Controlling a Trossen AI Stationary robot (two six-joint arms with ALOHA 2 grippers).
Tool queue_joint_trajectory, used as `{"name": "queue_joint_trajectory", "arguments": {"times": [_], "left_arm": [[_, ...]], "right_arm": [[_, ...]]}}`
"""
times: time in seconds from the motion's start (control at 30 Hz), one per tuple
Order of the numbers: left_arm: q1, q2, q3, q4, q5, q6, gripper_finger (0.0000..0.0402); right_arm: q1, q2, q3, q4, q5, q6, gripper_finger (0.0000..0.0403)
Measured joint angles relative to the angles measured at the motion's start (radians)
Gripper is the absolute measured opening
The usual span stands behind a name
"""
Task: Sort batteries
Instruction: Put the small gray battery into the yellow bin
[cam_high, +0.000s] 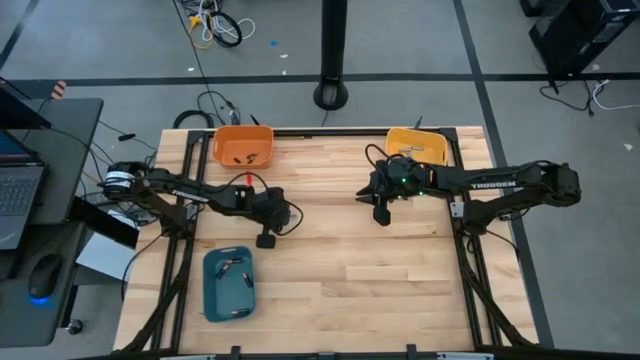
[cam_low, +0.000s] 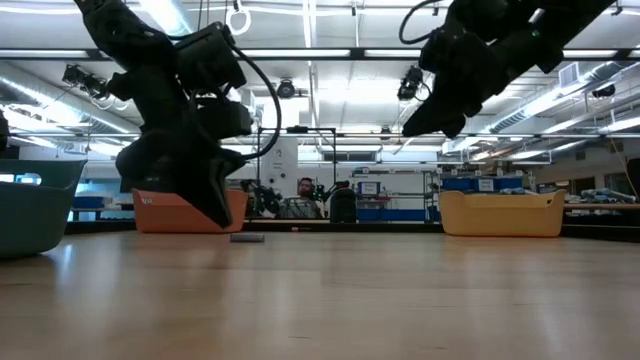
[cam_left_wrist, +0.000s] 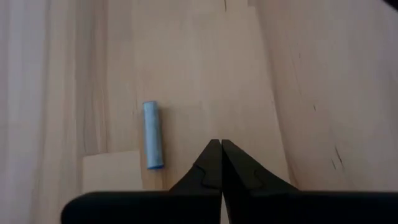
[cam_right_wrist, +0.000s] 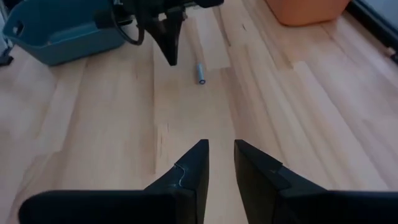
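One pale blue cylindrical battery lies on its side on the bare wood. It also shows in the right wrist view as battery and in the low view as battery. My left gripper is shut and empty, pointing down just beside this battery without touching it. In the high view the left gripper is left of the table's middle. My right gripper is open, empty and raised above the table, right of the middle at right gripper. More batteries lie in the teal tray.
A teal tray sits near the table's near left edge. An orange tray holding a few batteries stands at the far edge, and a yellow tray at the far right. Bare wood lies between the two arms.
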Motion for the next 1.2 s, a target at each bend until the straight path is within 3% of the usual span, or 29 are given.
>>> {"name": "queue_joint_trajectory", "arguments": {"times": [0.23, 0.4, 0.57, 0.83, 1.2], "left_arm": [[0.0, -0.001, 0.015, 0.017, -0.013, -0.047, 0.0003], [0.017, -0.001, 0.018, 0.029, -0.314, -0.076, 0.002], [0.147, 0.033, 0.047, 0.025, -0.136, -0.102, 0.0031], [0.231, 0.116, 0.071, 0.053, -0.128, -0.108, 0.0009], [0.192, 0.161, 0.072, 0.088, -0.125, -0.111, 0.0011]], "right_arm": [[0.023, 0.0, 0.0, 0.032, 0.004, 0.046, 0.0087], [0.049, 0.0, 0.0, 0.088, 0.031, 0.031, 0.0089], [0.051, 0.0, 0.0, 0.132, 0.032, 0.02, 0.0087], [0.051, 0.0, 0.0, 0.132, 0.034, 0.015, 0.0088], [0.051, 0.0, -0.001, 0.127, 0.034, 0.009, 0.0086]]}}
